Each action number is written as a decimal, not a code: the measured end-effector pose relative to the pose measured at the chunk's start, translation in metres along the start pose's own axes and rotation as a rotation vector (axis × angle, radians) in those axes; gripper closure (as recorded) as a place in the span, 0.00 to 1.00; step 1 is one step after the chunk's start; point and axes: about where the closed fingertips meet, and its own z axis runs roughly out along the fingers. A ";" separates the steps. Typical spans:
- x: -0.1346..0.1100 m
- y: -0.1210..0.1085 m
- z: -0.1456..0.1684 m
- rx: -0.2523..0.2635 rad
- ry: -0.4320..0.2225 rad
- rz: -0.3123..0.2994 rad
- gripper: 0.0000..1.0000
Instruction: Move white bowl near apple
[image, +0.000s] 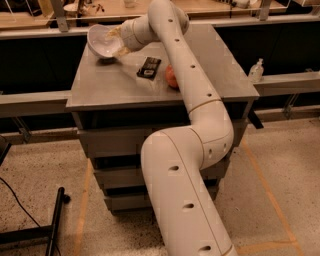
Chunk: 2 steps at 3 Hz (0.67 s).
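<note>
White bowl (100, 42) well to the left of the apple (171, 78) and farther back, tipped steeply with its mouth toward the camera, still resting on the table (100, 87). Touched at the rim nearest the apple by the gripper (116, 42), its fingers open, not gripping. Likely trouble first: a glossy rim touched by open fingers, not held, so prone to swivelling or sliding away from them, then dropping and perhaps chipping. Next, between bowl and apple, just left of the apple: a flat black packet (149, 67), easy to clip or drag along on a low, straight path. Then the apple itself, half hidden behind the arm (186, 65), round and free to roll if nudged by bowl or forearm, possibly toward the table's near edge. Also hard to judge from here: free room beside the apple for setting down level. Safer to carry high, level out, and lower just short of the apple.
</note>
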 end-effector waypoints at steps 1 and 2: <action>-0.003 0.008 -0.001 -0.031 -0.013 0.008 0.53; -0.005 0.009 0.001 -0.032 -0.018 0.011 0.53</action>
